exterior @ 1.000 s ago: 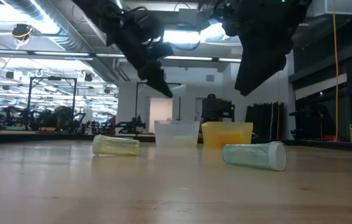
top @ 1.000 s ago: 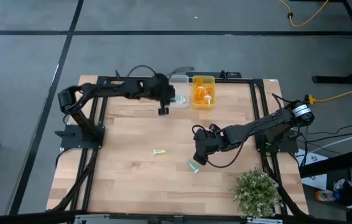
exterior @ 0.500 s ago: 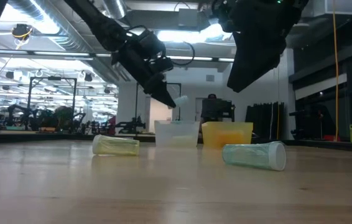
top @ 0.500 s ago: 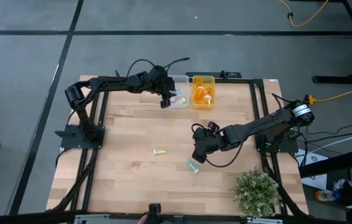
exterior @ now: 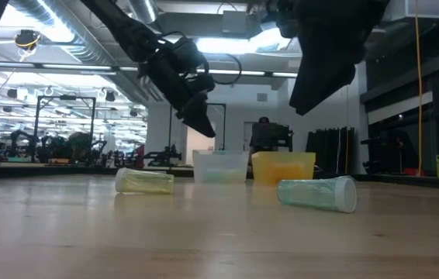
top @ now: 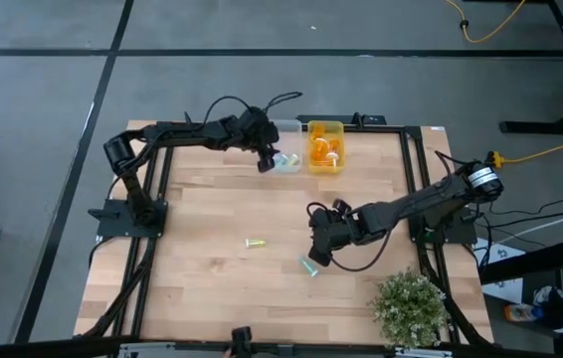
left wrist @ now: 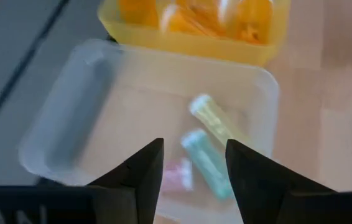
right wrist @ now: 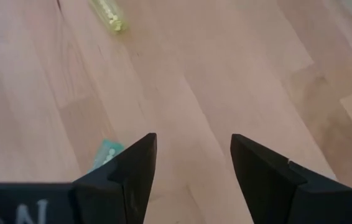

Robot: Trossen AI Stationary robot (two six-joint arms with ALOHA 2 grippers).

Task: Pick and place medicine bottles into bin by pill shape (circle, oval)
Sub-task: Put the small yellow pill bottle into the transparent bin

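Teal bottle (top: 308, 267) lying on the bench (top: 212, 288) under the right end effector (top: 317, 253), fingers apart, looks light and roll-prone, so I'd pinch across its middle.

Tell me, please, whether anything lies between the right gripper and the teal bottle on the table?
Nothing visible does. The right gripper, jaws open, hangs just above the teal bottle, with only bare table around it; the yellow-green bottle lies well aside.
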